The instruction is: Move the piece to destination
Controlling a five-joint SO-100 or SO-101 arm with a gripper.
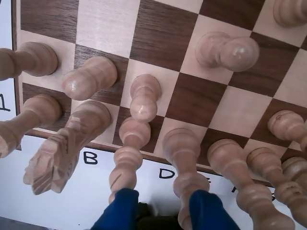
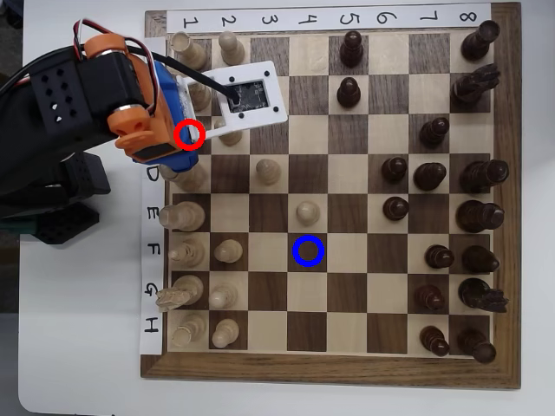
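Blue fingers (image 1: 122,211) apart, turned beige piece (image 1: 127,160)

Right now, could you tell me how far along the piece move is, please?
Done: nothing; the blue-circled square is empty. In hand: the end effector hangs open over the pale back row by the red circle, gripping nothing. Left: grasp the piece (which one is unclear), carry it to that square, release.
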